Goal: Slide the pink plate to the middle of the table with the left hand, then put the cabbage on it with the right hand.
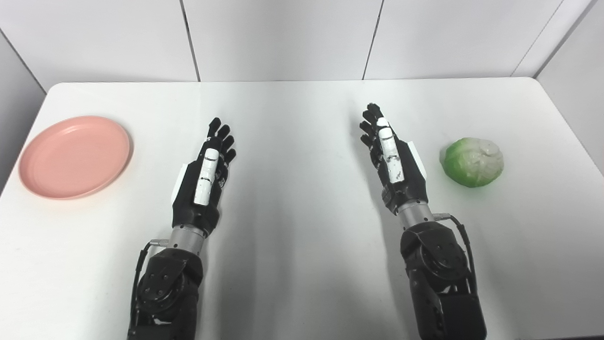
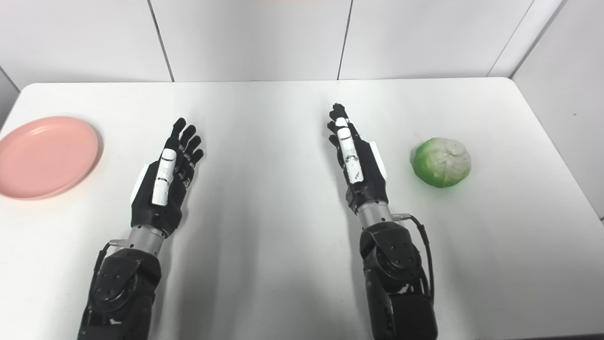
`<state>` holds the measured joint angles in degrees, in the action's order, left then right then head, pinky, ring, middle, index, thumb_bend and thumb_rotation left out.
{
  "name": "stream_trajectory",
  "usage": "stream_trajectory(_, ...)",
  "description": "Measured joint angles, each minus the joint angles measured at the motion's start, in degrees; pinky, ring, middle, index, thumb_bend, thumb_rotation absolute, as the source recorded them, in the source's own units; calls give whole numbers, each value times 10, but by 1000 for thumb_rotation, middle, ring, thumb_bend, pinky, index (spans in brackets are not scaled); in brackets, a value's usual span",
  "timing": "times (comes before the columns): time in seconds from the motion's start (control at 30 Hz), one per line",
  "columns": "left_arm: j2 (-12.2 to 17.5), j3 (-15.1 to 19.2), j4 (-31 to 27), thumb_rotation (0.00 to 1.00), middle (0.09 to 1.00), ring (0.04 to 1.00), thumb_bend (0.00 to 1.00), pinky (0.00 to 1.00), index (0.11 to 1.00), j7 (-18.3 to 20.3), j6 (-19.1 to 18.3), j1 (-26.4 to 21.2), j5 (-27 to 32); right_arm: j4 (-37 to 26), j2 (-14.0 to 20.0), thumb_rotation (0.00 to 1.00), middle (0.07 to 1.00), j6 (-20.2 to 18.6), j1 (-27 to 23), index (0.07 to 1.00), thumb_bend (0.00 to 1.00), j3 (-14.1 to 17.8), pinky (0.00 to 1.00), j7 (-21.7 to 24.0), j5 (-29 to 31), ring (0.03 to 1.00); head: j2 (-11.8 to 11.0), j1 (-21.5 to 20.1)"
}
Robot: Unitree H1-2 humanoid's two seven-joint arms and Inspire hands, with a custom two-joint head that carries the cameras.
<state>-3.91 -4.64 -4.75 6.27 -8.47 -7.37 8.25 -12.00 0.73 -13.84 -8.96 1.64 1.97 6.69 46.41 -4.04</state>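
Views: the left eye view shows the pink plate [image 1: 74, 157] whole, rim to rim; in the right eye view its outer edge is cut by the picture's left border. Otherwise the two views carry the same contents.

Left hand [image 1: 204, 175]: fingers extended and slightly spread, grasping nothing, held edge-up over the white table [image 1: 302, 245]. Arm enters from the bottom left.

Right hand [image 1: 392, 158]: fingers extended and together, released, nothing in it, likewise edge-up. Arm enters from the bottom right, with a cable looped at the wrist.

Pink plate: flat on the table, out to the left hand's outer side, apart from it and not touched, about level with the fingers. It lies near the table's left edge, well away from the right hand.

Cabbage [image 1: 472, 161]: pale green and whitish head, resting on the table just off the right hand's outer side, level with the palm, near but with a visible gap. Well apart from the left hand and the plate.

Between the two hands: bare table surface.
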Motion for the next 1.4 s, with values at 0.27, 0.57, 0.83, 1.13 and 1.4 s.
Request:
stream_trajectory(0.27,0,0,-3,871,1000,1000,604,1000,1000,0,-8,0,0,-7,0,949,953,-3,0,944,587,0,964,0,0,953,1,0)
stream_trajectory(0.57,0,0,-3,869,1000,1000,600,1000,1000,0,-9,0,0,-7,1,960,951,-3,0,944,588,0,976,0,-1,949,4,0)
stream_trajectory(0.83,0,2,-3,880,1000,1000,600,1000,1000,0,-8,0,-1,-7,1,940,955,-3,0,947,586,0,975,0,0,955,-11,28)
stream_trajectory(1.13,-25,-4,67,890,1000,1000,603,1000,1000,-19,58,-1,-27,51,23,945,947,34,13,940,642,22,1000,19,21,961,-110,211)
stream_trajectory(1.4,-52,25,128,876,1000,1000,566,1000,1000,-56,134,-37,-31,108,48,940,940,97,21,940,581,44,1000,42,47,943,-163,283)
